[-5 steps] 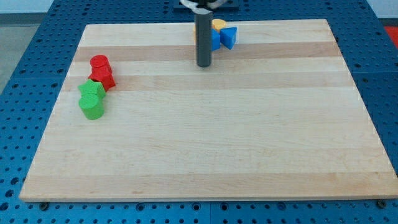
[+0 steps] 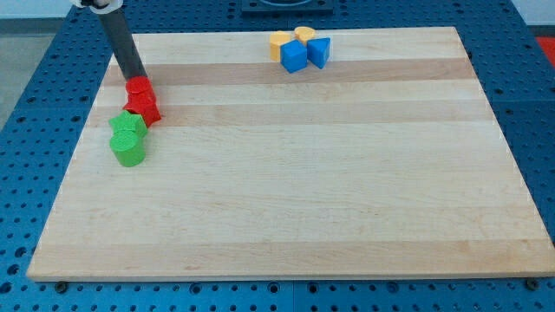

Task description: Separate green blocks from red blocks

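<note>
My tip [image 2: 137, 77] sat at the top edge of the red cluster, desk's [image 2: 303, 191] upper left.
2 red blocks [image 2: 140, 99] touched 2 green blocks [image 2: 128, 137] just below; no claw on this rig, only the rod.

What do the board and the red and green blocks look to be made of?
Board: pale wood, seemingly smooth, with visible grain and plank bands. Red blocks and green blocks: probably plastic, given their uniform saturated colour and slight sheen; not certain.
</note>
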Robot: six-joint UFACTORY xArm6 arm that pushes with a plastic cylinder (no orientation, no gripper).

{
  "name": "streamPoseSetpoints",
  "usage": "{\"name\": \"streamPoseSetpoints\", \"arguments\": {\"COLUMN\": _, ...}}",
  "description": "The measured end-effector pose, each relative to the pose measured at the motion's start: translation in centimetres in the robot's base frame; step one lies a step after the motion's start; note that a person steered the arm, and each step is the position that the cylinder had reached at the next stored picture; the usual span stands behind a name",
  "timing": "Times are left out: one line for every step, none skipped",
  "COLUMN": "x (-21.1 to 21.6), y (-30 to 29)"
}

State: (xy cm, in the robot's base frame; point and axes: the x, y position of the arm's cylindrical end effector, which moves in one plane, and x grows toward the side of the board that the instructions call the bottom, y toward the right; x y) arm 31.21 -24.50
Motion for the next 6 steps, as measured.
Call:
{"name": "streamPoseSetpoints", "arguments": {"x": 2.2, "y": -0.9}}
{"name": "streamPoseSetpoints", "arguments": {"x": 6.4, "y": -0.8}}
{"name": "streamPoseSetpoints", "arguments": {"x": 10.9, "y": 1.8}}
{"name": "streamPoseSetpoints", "arguments": {"x": 9.7, "y": 4.7}}
{"name": "streamPoseSetpoints", "arguments": {"x": 9.6, "y": 3.7}}
{"name": "streamPoseSetpoints", "arguments": {"x": 12.1, "y": -1.2}}
